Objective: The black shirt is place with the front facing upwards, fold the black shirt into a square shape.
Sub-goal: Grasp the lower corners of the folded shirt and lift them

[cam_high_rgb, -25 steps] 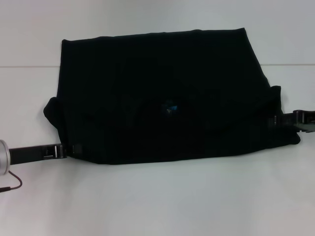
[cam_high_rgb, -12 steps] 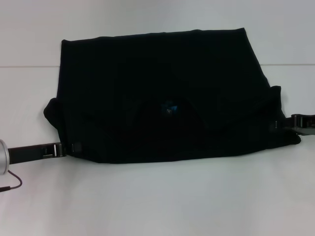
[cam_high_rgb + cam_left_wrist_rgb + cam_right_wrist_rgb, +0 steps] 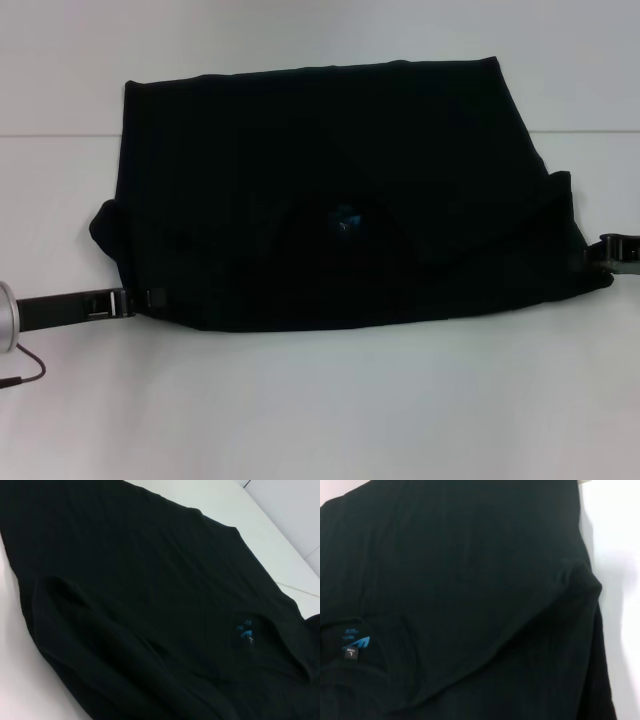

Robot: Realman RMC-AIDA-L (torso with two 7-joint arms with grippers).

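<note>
The black shirt (image 3: 320, 190) lies on the white table (image 3: 320, 410), folded into a wide, rough rectangle with its sleeves tucked in at both sides. Its small blue neck label (image 3: 346, 220) shows near the middle, under a folded-over flap. My left gripper (image 3: 140, 300) sits low at the shirt's near left corner, touching the cloth's edge. At the shirt's right edge, with its fingers on the cloth, is my right gripper (image 3: 608, 250). The left wrist view shows the shirt (image 3: 150, 605) and label (image 3: 245, 629). The right wrist view shows more of the shirt (image 3: 470, 580) and its label (image 3: 354, 642).
A seam line crosses the table (image 3: 60, 135) behind the shirt's far part. A thin dark cable (image 3: 25, 375) loops under my left arm at the left edge. Bare white table lies in front of the shirt.
My right gripper is closing at the shirt's right edge. The left gripper and the shirt stay about where they were.
</note>
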